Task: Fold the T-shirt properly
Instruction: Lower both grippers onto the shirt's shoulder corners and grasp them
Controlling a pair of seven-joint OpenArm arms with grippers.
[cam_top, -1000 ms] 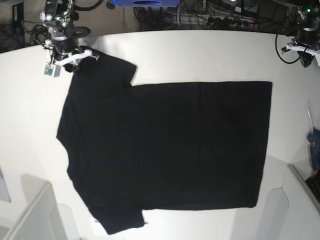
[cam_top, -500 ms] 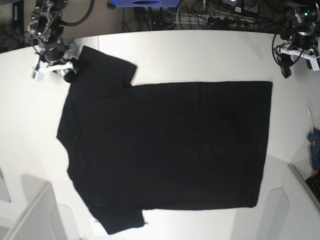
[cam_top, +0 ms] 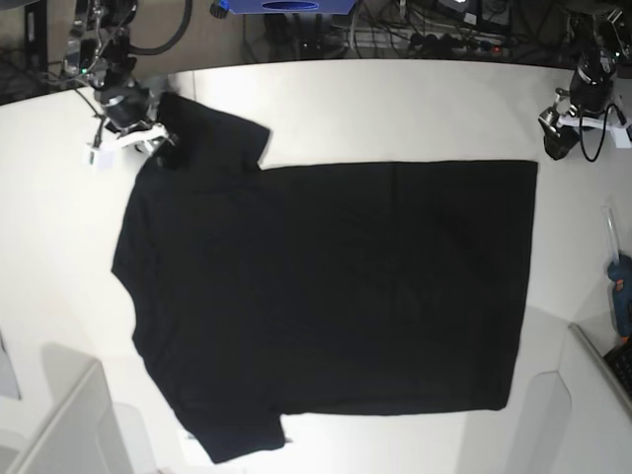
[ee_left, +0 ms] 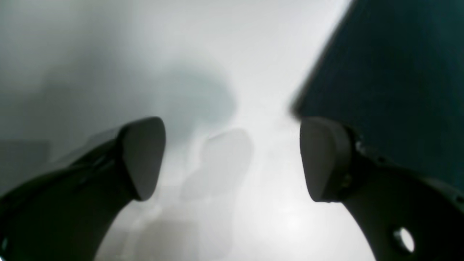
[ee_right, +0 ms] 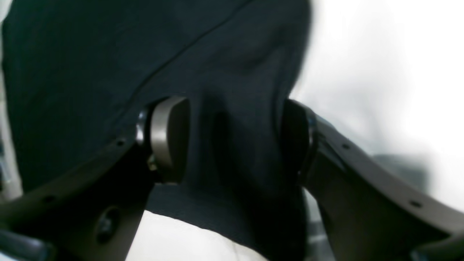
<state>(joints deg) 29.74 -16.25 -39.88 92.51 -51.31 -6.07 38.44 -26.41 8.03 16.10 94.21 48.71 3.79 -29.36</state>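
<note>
My right claw (ee_right: 235,141) gaped around a fold of the shirt (cam_top: 326,296); my left claw (ee_left: 232,159) stood open beside its corner.

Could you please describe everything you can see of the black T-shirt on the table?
The large black short-sleeved cloth T-shirt lies spread flat on the white table, plain side up, no print showing. Its hem is on the base view's right and its shoulders on the left, with one sleeve toward the far edge and one toward the near edge. The fabric looks smooth, with few wrinkles. The right gripper straddles the far sleeve's edge with its jaws apart. The left gripper hangs open beside the far hem corner, not touching it.
</note>
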